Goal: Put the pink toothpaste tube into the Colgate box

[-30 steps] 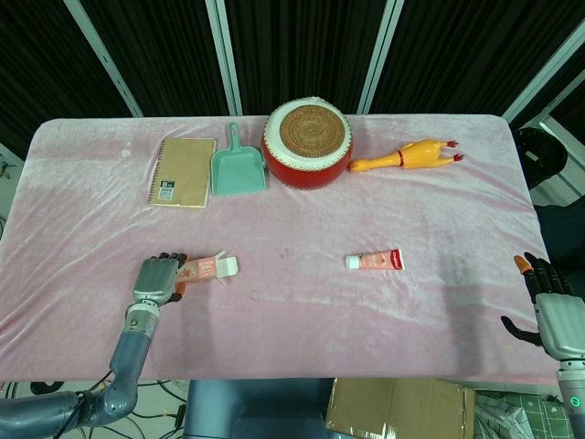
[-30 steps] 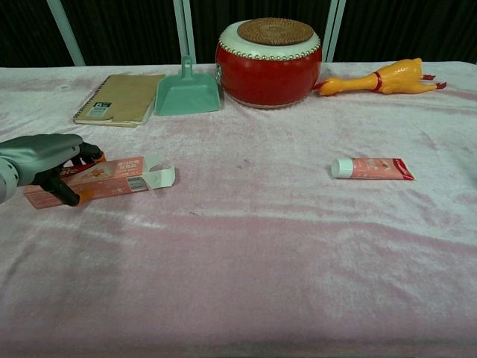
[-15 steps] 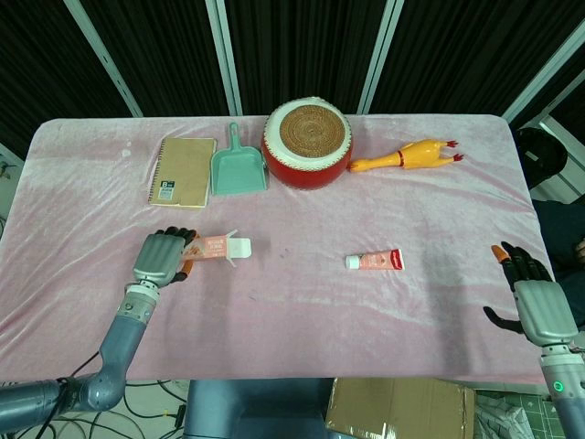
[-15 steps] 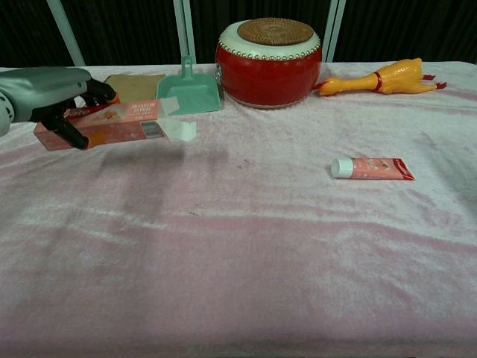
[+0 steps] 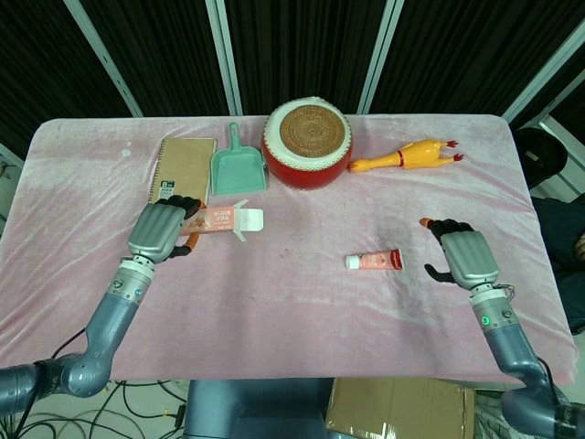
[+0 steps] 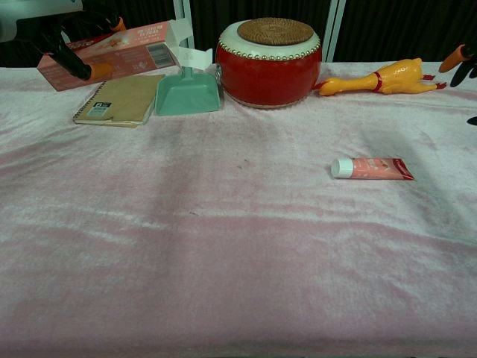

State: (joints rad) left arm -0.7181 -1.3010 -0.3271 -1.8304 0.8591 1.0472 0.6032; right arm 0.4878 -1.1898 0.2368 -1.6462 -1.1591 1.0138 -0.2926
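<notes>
Lying flat on the pink cloth [image 5: 302,302], the pink toothpaste tube [image 5: 376,261], white cap pointing to 9 o'clock, red end to 3 o'clock. Touching nothing but the cloth.

Hovering just beside it at 3 o'clock, the right hand [image 5: 464,253], fingers apart and a little curled, holding nothing. Could be bumping the tube and sliding it away, since a flat, thin tube is giving little to grab. Squeezing too hard could be bending it.

Well apart at 9 o'clock, the left hand [image 5: 161,229], fingers wrapped around the Colgate box [image 5: 218,219], holding it up off the cloth with the open flap end facing the tube. Hard to be telling from the chest view, but maybe gripping only one end, so possibly tipping or slipping. Flaps could be blocking the mouth.

Sitting at 12 o'clock, well behind: notebook [image 5: 181,171], green dustpan [image 5: 237,167], red drum [image 5: 307,143], rubber chicken [image 5: 406,155].
</notes>
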